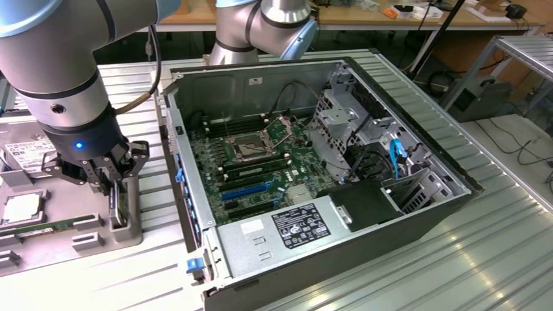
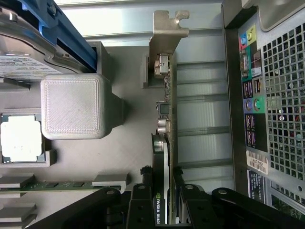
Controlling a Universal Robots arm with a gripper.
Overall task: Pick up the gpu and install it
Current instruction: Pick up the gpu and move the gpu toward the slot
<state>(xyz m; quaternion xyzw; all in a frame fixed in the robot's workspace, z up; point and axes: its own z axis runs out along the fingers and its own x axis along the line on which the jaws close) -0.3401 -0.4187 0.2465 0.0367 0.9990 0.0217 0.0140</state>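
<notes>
The gpu [image 2: 165, 90] stands on edge in a slot of the grey tray [image 2: 128, 148], its silver bracket [image 2: 164, 38] at the end away from the fingers. My gripper [image 2: 162, 179] straddles the card's other end, one black finger [image 2: 145, 191] against each face, shut on it. In the exterior view, my gripper [image 1: 108, 178] reaches straight down onto the gpu [image 1: 116, 210] at the tray's edge nearest the open computer case [image 1: 346, 194]. The card still rests in the tray. Blue expansion slots [image 1: 246, 191] show on the motherboard inside the case.
The grey tray [image 1: 52, 253] also carries a processor [image 1: 22, 208], a narrow green memory stick [image 1: 43, 228] and a hard drive [image 1: 26, 152]. A raised grey block [image 2: 71, 105] stands beside the card. The case's rear port panel [image 2: 252, 95] lies close by on the ribbed metal table.
</notes>
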